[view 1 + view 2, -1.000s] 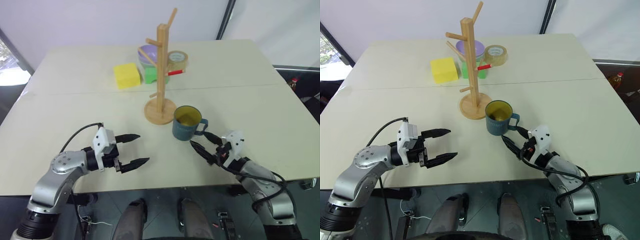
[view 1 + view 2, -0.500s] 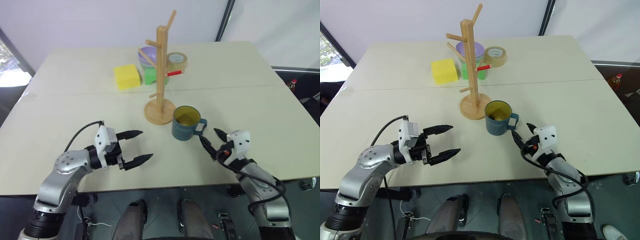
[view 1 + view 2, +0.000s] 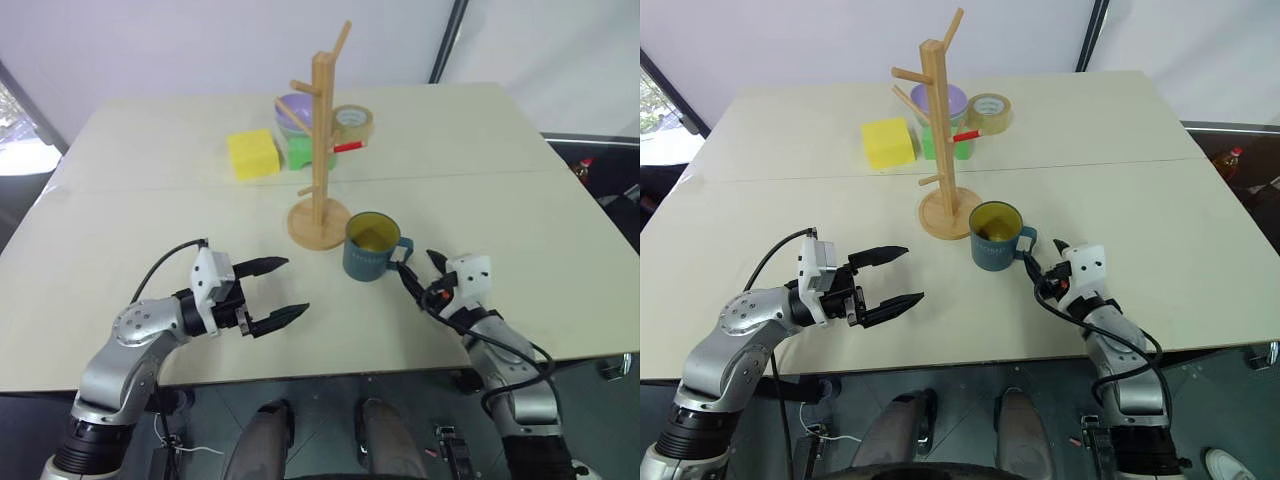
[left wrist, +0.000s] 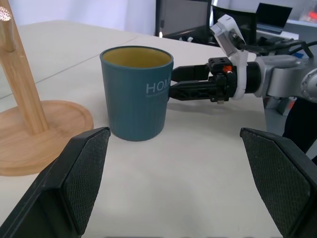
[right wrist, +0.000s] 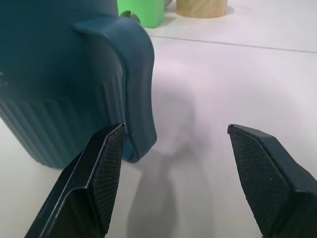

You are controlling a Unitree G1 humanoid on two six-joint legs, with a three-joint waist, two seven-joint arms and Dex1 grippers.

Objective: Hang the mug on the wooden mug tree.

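Note:
The dark teal mug (image 3: 368, 252) with a yellow inside stands upright on the table, its handle (image 5: 137, 74) turned toward my right gripper. Just behind and left of it rises the wooden mug tree (image 3: 322, 140) on its round base (image 4: 44, 131). My right gripper (image 3: 416, 268) is open and level, close in front of the handle. In the right wrist view the handle's lower end sits just inside one fingertip (image 5: 106, 163), with nothing gripped. My left gripper (image 3: 293, 288) hangs open over the table left of the mug and points toward it.
Behind the tree lie a yellow block (image 3: 252, 153), a green piece (image 3: 300, 150), a purple bowl (image 3: 293, 108) and a tape roll (image 3: 353, 120). The table's front edge (image 3: 330, 362) runs just below both grippers.
My right gripper has stayed by the mug's handle and swung from pointing left to pointing straight ahead. The left gripper and the mug have stayed about where they were.

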